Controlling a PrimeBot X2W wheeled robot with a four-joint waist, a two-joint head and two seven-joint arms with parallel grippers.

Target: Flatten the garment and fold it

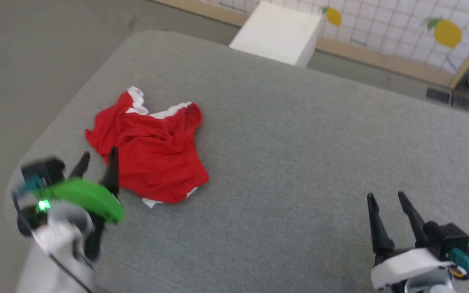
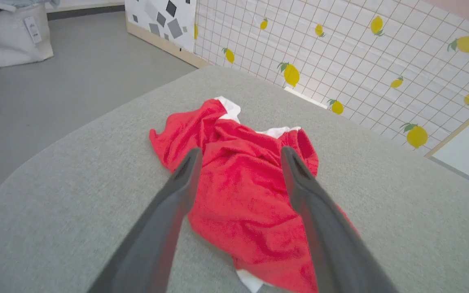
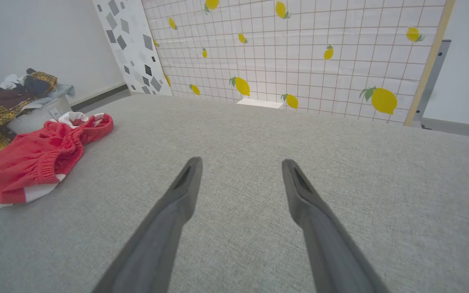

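I count garment: 1 | my grippers: 2, left gripper plus right gripper | grey table: 1 | white box: 1 | laundry bin: 1

A grey fabric-covered surface carries the crumpled red garment near its left edge.

Nothing legible; the tag on the white bag is too small to read

Soft wrinkly red cloth garment on matt, seemingly woven grey tabletop
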